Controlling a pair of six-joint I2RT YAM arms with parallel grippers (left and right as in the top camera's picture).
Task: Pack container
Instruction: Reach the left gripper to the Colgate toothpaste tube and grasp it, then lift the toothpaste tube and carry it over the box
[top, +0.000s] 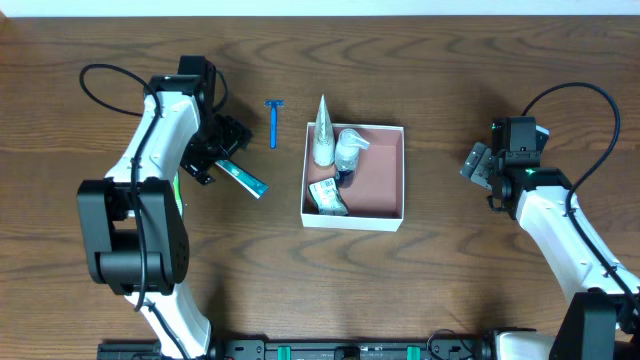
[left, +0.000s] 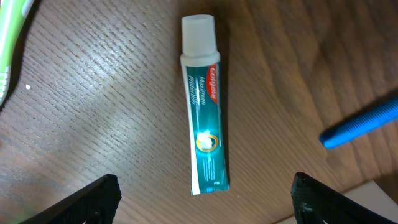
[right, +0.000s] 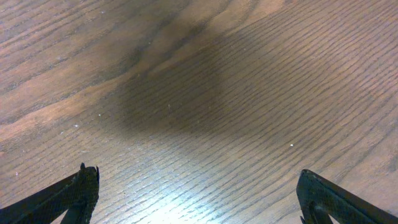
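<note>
The container (top: 395, 170) is a square white-walled box with a pinkish inside, at the table's middle. It holds a white cone-shaped tube (top: 322, 135), a small clear bottle (top: 349, 150) and a green packet (top: 327, 197). A teal toothpaste tube (top: 243, 177) lies on the table to its left, and a blue razor (top: 273, 122) lies beyond it. My left gripper (top: 215, 150) is open and empty, just above the toothpaste (left: 204, 106), whose crimped end lies between the fingers (left: 205, 202). My right gripper (top: 478, 165) is open and empty over bare wood (right: 199, 186), right of the container.
The razor's blue handle (left: 367, 121) shows at the right of the left wrist view, and a corner of the container (left: 380, 194) at the lower right. A green item (left: 9, 37), perhaps a toothbrush, lies at the top left, partly under the left arm (top: 178, 190).
</note>
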